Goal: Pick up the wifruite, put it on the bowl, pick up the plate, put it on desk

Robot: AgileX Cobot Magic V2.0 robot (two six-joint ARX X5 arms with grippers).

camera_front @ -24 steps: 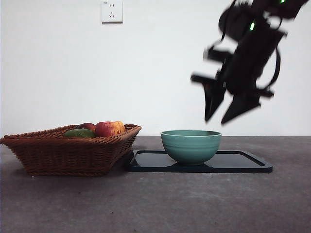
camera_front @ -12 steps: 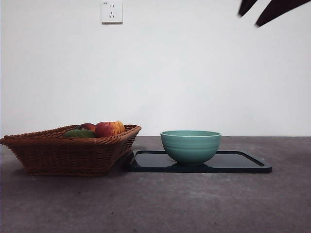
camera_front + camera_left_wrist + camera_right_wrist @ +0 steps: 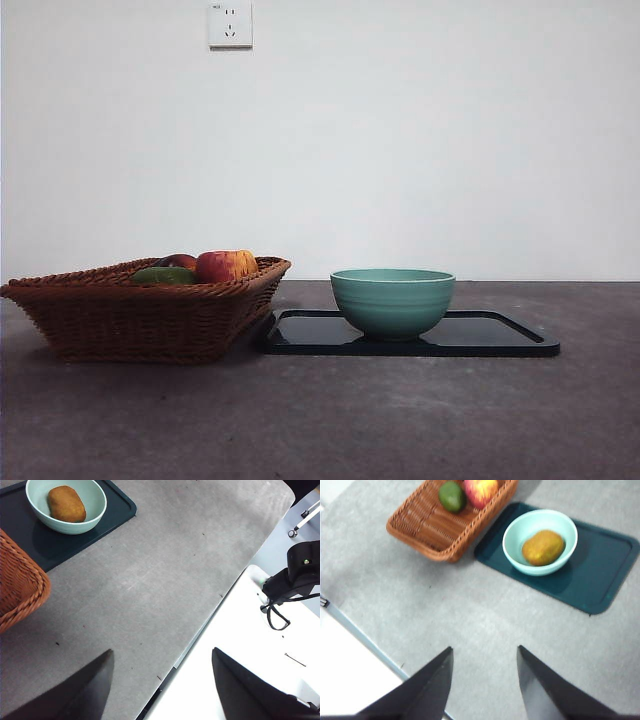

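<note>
The wifruite [image 3: 543, 547], orange-brown and rounded, lies inside the teal bowl [image 3: 520, 530]; the left wrist view shows it there too, wifruite [image 3: 66, 503] in bowl [image 3: 75, 527]. From the front, the bowl [image 3: 392, 300] hides it. No plate shows apart from the dark tray [image 3: 490, 335] on which the bowl stands, on the grey desk [image 3: 350, 420]. Both arms hang high above the table, out of the front view. My left gripper [image 3: 161, 652] and right gripper [image 3: 484, 648] are open and hold nothing.
A brown wicker basket [image 3: 140, 315] stands just left of the tray, holding a red-yellow apple [image 3: 225, 265] and a green fruit [image 3: 163, 274]. The left wrist view shows the desk's edge and a white surface [image 3: 240, 645] beyond it.
The dark arm that hung above the bowl's right side a second ago has risen out through the top right of the front view. Bowl, tray and basket have not moved.
</note>
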